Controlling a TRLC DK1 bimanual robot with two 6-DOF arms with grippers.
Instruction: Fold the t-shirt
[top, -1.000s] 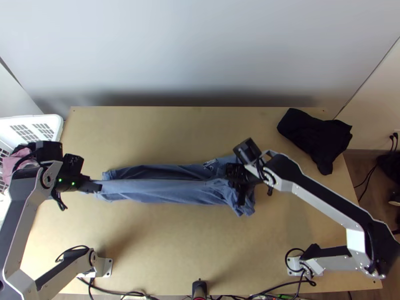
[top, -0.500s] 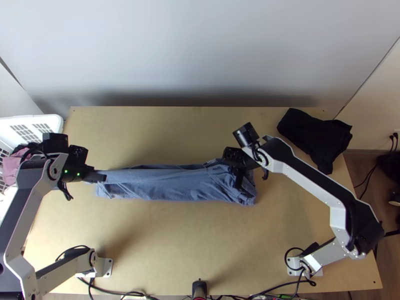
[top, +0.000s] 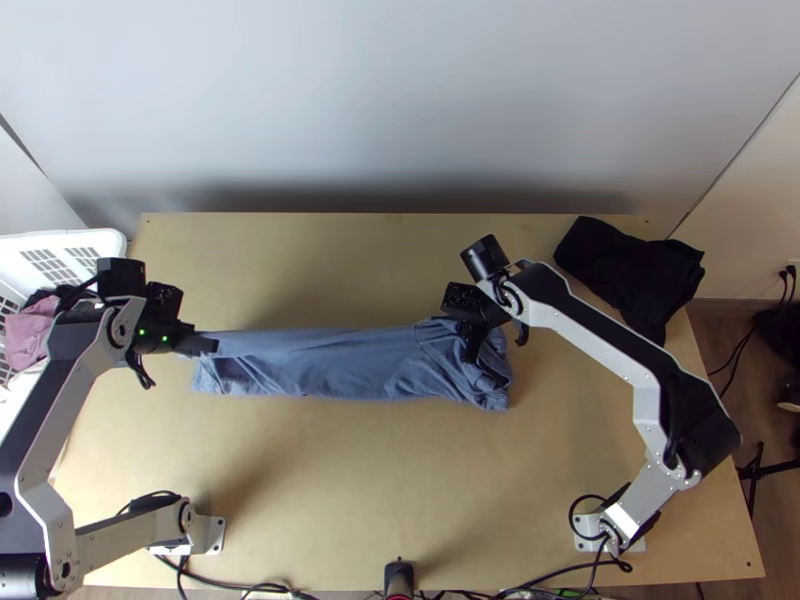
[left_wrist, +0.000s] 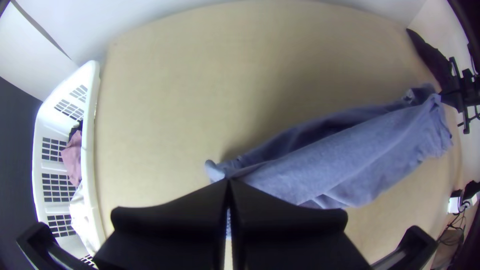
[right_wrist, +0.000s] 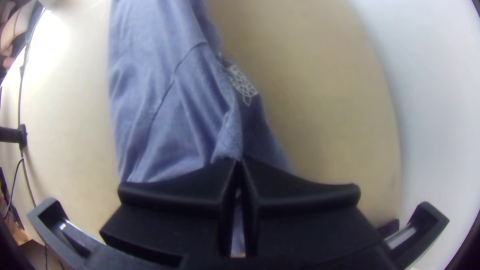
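Note:
A blue t-shirt (top: 340, 362) lies across the middle of the table as a long, narrow folded strip. At its left end my left gripper (top: 208, 345) is shut on the cloth; in the left wrist view the fingertips of my left gripper (left_wrist: 228, 181) pinch an edge of the shirt (left_wrist: 320, 160). My right gripper (top: 476, 358) holds the shirt's right end from above. In the right wrist view, my right gripper (right_wrist: 239, 161) is shut on a raised fold of the shirt (right_wrist: 165, 110), beside a white print.
A black cloth (top: 632, 272) lies at the table's back right. A white basket (top: 108, 243) with pink and dark cloth stands at the left edge. Bare wood (top: 400, 480) stretches in front of the shirt.
Both grippers have moved up the picture, toward the table's back, with the shirt's upper layer drawn along. The left one also shifted slightly right. The back layer is now mostly covered.

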